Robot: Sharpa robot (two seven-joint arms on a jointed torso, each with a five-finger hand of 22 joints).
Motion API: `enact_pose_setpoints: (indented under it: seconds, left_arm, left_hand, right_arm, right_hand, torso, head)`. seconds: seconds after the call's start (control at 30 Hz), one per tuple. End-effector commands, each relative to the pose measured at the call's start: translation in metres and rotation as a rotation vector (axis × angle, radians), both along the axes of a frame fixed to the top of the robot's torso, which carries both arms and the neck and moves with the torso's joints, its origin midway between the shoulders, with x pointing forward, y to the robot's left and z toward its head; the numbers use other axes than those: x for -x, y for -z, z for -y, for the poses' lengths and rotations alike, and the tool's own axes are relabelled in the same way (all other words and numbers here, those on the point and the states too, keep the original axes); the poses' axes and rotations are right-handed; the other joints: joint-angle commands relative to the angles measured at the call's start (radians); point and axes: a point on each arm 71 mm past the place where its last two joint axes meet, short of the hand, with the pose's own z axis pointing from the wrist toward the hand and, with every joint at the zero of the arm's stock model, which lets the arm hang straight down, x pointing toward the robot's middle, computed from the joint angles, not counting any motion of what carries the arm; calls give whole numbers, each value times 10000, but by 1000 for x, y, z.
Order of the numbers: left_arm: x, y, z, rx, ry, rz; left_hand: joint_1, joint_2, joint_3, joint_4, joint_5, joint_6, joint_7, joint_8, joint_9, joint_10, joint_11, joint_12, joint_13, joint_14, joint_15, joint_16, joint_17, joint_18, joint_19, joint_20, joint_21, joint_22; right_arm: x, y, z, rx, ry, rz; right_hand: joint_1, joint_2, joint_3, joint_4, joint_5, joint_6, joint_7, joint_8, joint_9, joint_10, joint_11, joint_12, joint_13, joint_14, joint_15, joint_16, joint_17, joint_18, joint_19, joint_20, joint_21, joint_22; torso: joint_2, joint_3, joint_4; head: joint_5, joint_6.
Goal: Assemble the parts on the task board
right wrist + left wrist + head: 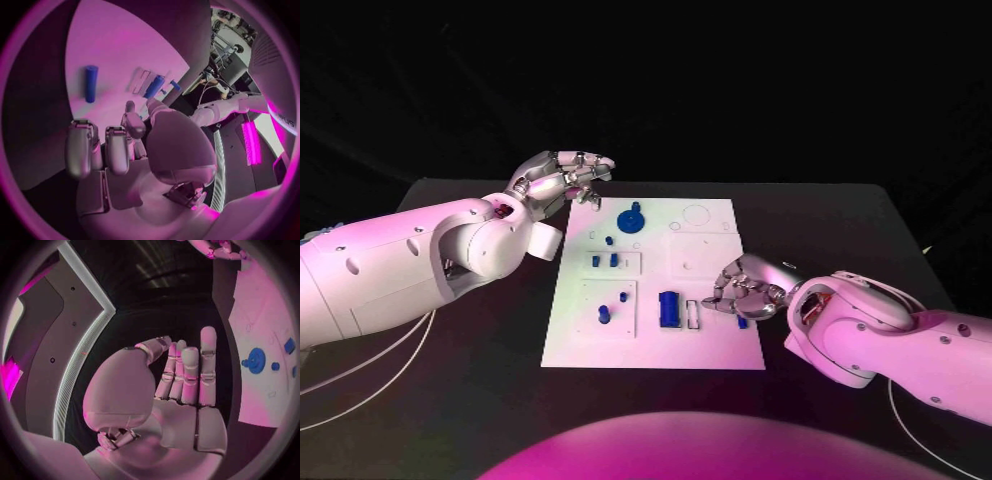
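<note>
The white task board (661, 340) lies in the middle of the black table. On it stand a blue round part (632, 218), several small blue pegs (604, 260), a blue piece (604, 314) and a long blue block (669, 308). My left hand (564, 178) hovers at the board's far left corner; its fingers (190, 375) stand straight with nothing in them. My right hand (747, 290) is over the board's right edge with its fingers (100, 150) curled in and nothing held. A blue peg (91, 83) lies flat on the board just beyond them, beside the hand (743, 321).
A narrow white outlined slot (694, 312) sits right of the blue block. Bare black table (473, 380) runs along both sides of the board and in front of it. The left forearm (430, 260) lies over the table's left side.
</note>
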Motion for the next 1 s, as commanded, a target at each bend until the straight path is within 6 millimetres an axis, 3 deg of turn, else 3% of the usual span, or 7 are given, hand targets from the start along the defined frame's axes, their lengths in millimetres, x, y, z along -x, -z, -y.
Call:
enact_pose_setpoints:
  seconds: [0.03,0.17,0.3,0.43,0.77,1.0]
  left_arm:
    - [1,-1,2,84,175,67]
    - [1,-1,2,91,189,67]
    - [1,-1,2,102,213,67]
    - [1,-1,2,107,223,67]
    - [1,-1,2,106,224,65]
    - [2,-1,1,100,211,64]
  left_hand:
    - [-104,8,-8,78,34,-48,12,-18,11,-85,14,-39,-13,-46,-5,40,2,144,-1,49,-59,14]
    - [-104,8,-8,78,34,-48,12,-18,11,-85,14,-39,-13,-46,-5,40,2,144,-1,49,-59,14]
    - [-115,10,-12,95,34,-65,10,-22,31,-99,14,-35,-13,-49,-4,46,8,145,-3,53,-63,14]
    - [-115,10,-12,95,34,-65,10,-22,31,-99,14,-35,-13,-49,-4,46,8,145,-3,53,-63,14]
    - [-115,10,-12,95,34,-65,10,-22,31,-99,14,-35,-13,-49,-4,46,8,145,-3,53,-63,14]
    - [-115,10,-12,95,34,-65,10,-22,31,-99,14,-35,-13,-49,-4,46,8,145,-3,53,-63,14]
  right_arm:
    - [-2,-5,16,-18,398,371]
    - [-2,-3,32,408,655,300]
    - [2,4,45,912,847,-127]
    - [5,10,49,1265,877,-290]
    - [8,21,47,1677,836,-355]
    - [8,26,40,1677,725,-337]
  right_hand:
    - [181,-84,112,-19,-79,-175,57,-156,-69,-72,74,-71,-20,568,129,-63,182,-40,84,80,-69,1767]
    - [278,-198,158,-17,-156,-325,143,-333,-152,-165,146,-186,-84,555,189,-86,145,-23,46,132,-161,1739]
    - [288,-231,164,2,-203,-364,172,-396,-180,-215,174,-255,-126,540,214,-114,88,0,-2,155,-273,1698]
    - [306,-220,185,10,-236,-305,168,-386,-179,-222,177,-253,-121,536,223,-123,77,-2,3,168,-264,1704]
    - [320,-217,203,19,-261,-219,155,-362,-173,-269,170,-340,-181,521,224,-154,14,11,-18,177,-318,1685]
    - [355,-205,237,18,-276,-126,130,-333,-163,-257,153,-308,-155,517,214,-162,9,14,-21,180,-330,1683]
  torso:
    - [-20,-20,-33]
    - [-23,3,-66]
    - [-34,2,-96]
    - [-29,13,-85]
    - [-14,-8,-52]
    - [-14,-6,-78]
  head:
    - [-64,1]
    - [-98,1]
    - [-144,1]
    - [-150,1]
    - [-125,1]
    - [-90,1]
